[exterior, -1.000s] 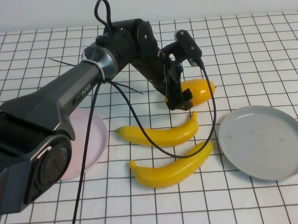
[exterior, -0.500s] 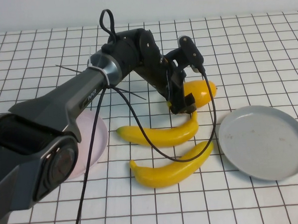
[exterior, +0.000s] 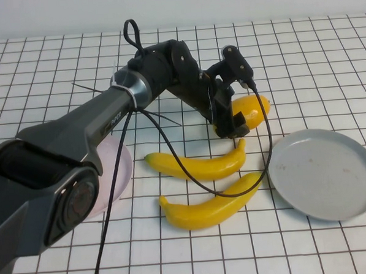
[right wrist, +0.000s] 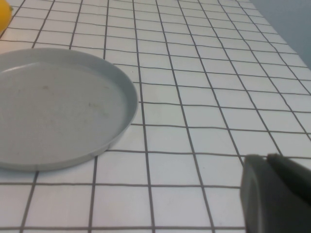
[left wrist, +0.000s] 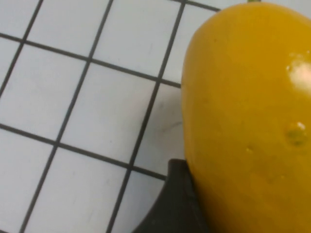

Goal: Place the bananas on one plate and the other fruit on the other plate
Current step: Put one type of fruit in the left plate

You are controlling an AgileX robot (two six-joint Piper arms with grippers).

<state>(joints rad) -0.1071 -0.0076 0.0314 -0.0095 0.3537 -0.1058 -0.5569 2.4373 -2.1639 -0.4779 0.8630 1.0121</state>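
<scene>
Since the earlier frames your left gripper (exterior: 230, 123) has slid right and slightly down, settling at the near end of the mango-like fruit (exterior: 250, 111) just right of centre. Its jaws are narrowing from wide; whether they already grip, you cannot tell, though the left wrist view shows a dark finger (left wrist: 172, 204) touching the fruit's skin. Let them close fully on the fat middle before lifting, because that glossy oval will likely squirt out of an end grip. Then carry it to the pink plate (exterior: 116, 177) at lower left, half hidden under your arm. The 2 bananas (exterior: 200, 165) lie below centre; the grey plate (exterior: 323, 174) sits bare at lower right. Your right gripper (right wrist: 277, 194) is closed, parked beside that plate.
</scene>
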